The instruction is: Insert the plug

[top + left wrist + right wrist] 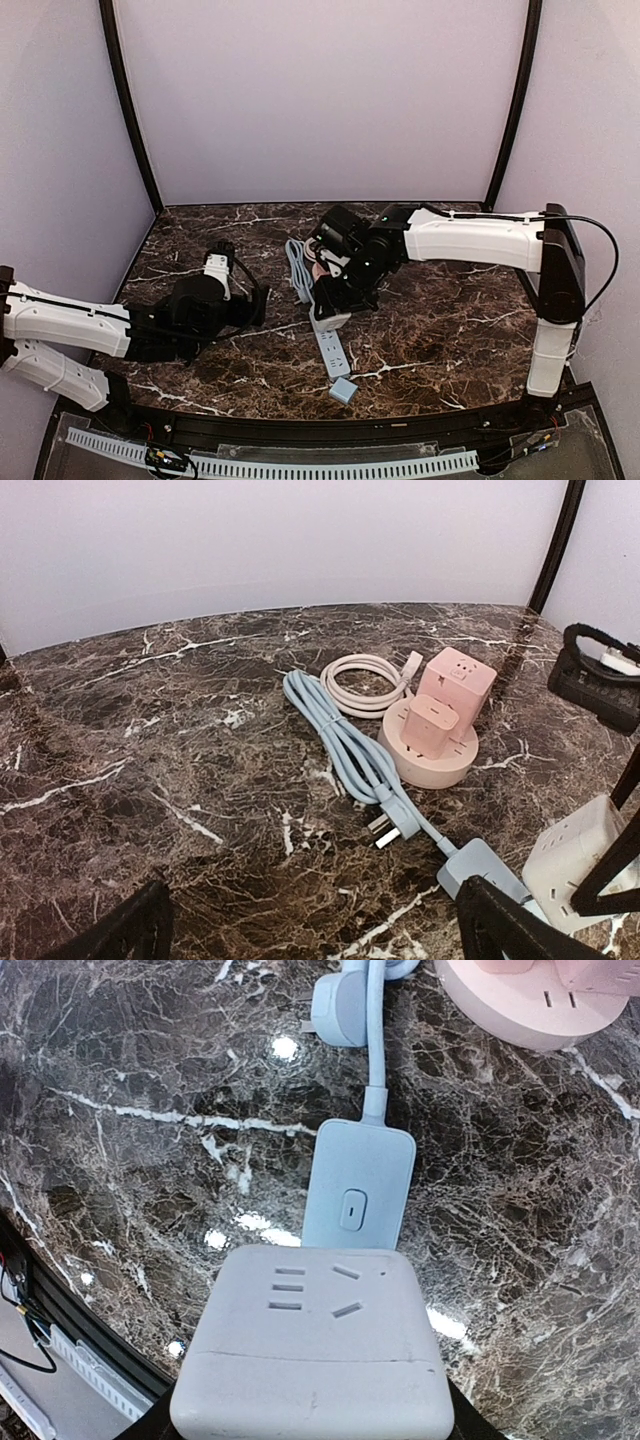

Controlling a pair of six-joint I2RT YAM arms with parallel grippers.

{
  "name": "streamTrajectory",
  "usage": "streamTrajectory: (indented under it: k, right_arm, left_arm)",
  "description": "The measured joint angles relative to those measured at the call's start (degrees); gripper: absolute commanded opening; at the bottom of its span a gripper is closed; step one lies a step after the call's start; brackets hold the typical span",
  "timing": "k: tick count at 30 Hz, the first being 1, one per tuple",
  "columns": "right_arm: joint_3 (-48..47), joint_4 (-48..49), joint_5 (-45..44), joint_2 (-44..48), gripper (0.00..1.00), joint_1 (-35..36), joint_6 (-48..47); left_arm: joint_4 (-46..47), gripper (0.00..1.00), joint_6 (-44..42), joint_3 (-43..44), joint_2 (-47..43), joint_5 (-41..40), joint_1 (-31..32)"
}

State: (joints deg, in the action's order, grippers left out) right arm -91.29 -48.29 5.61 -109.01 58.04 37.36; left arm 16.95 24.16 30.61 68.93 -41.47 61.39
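Observation:
My right gripper (336, 303) is shut on a white cube plug (315, 1350), its socket face towards the wrist camera. It holds the cube just above the far end of a light-blue power strip (358, 1185) lying on the marble table (450, 330); the white cube plug (333, 320) also shows from above. The strip's own blue three-pin plug (395, 820) lies loose beside its folded cable (335, 730). My left gripper (315, 912) stands open over bare marble, left of the strip, with nothing between its fingers.
A pink round socket (430, 755) with a pink block on it, a pink cube (455, 680) and a coiled pale cable (365, 685) lie behind the strip. A small blue cube (344, 390) sits at the strip's front end. Walls enclose the table on three sides.

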Motion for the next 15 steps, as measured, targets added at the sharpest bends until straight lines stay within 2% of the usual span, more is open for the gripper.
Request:
streamTrajectory:
  k: [15]
  right_arm:
    - [-0.7, -2.6, 1.03, -3.1, 0.0, 0.28, 2.73]
  left_arm:
    - [3.21, 0.99, -1.46, -1.73, -0.37, 0.31, -0.48]
